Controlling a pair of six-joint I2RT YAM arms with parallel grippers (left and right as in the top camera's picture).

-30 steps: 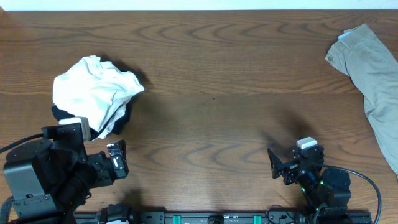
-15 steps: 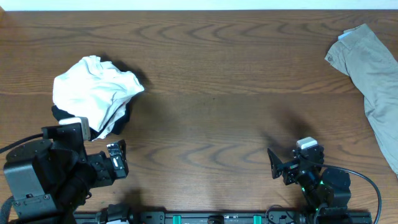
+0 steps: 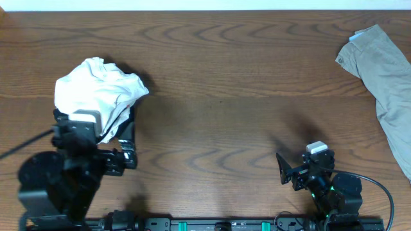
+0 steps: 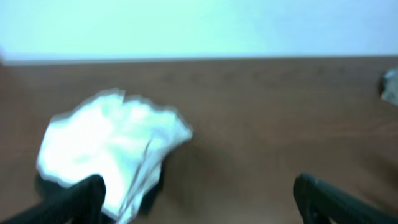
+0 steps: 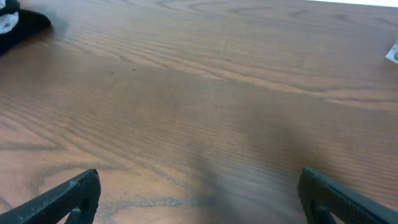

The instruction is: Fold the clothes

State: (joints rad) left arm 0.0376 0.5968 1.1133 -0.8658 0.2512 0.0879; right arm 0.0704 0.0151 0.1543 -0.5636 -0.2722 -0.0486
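A table (image 3: 218, 96) of dark brown wood with wavy, flowing grain fills the overhead view from edge to edge. Beyond its far edge stands a plain pale wall (image 4: 199, 25), faintly blue-white in the left wrist view. The light is even and diffuse, and shadows on the surface are soft-edged.

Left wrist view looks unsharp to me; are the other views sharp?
Left wrist view: blurred throughout, the white T-shirt washed out with smeared edges. Right wrist view: sharp, grain of the table clear. Overhead view: sharp, with soft shadows, except for the moving left arm, which is blurred.
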